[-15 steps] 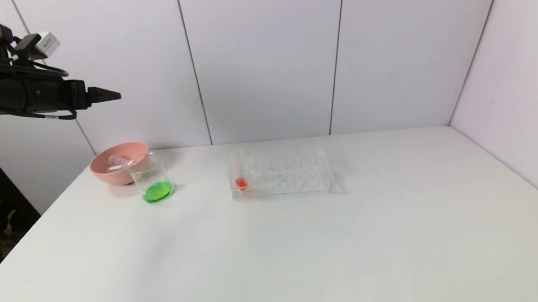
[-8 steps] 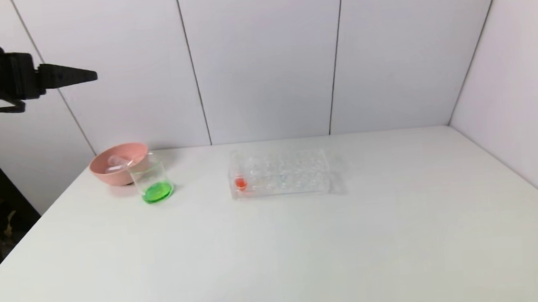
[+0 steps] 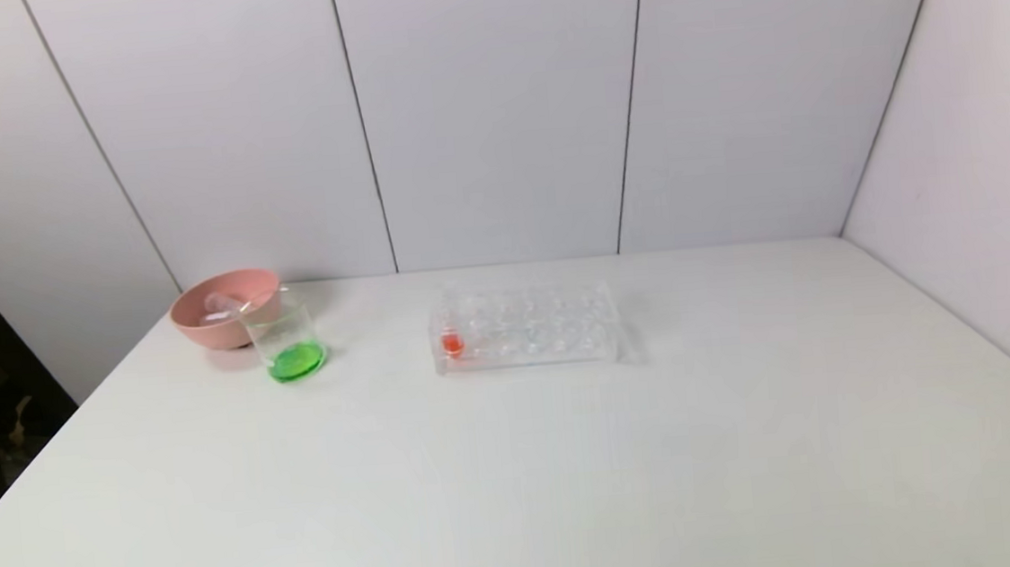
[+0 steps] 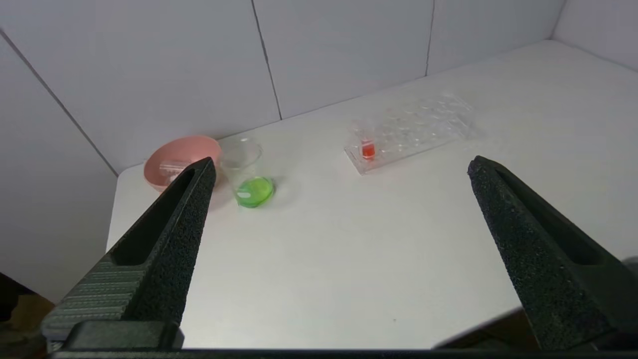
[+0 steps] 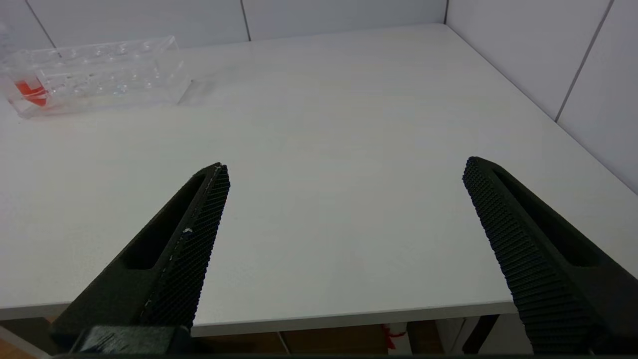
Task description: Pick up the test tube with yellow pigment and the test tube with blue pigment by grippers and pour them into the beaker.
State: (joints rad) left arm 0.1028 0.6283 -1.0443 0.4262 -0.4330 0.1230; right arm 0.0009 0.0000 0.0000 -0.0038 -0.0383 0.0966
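The beaker [image 3: 291,341] stands at the far left of the table and holds green liquid; it also shows in the left wrist view [image 4: 246,169]. No tube with yellow or blue liquid is in view. Clear tubes [image 3: 223,304] lie in the pink bowl [image 3: 202,330] behind the beaker. My left gripper [image 4: 341,162] is open and empty, high above the table's left front, out of the head view. My right gripper [image 5: 346,164] is open and empty above the table's front edge, also out of the head view.
A clear tube rack [image 3: 562,326] stands at the table's middle back, with one red-liquid tube [image 3: 452,342] at its left end. White wall panels close the back and right side. The table's left edge drops off by the bowl.
My left arm has risen and drawn back to the left, leaving the head view. The beaker, bowl and rack have not moved.
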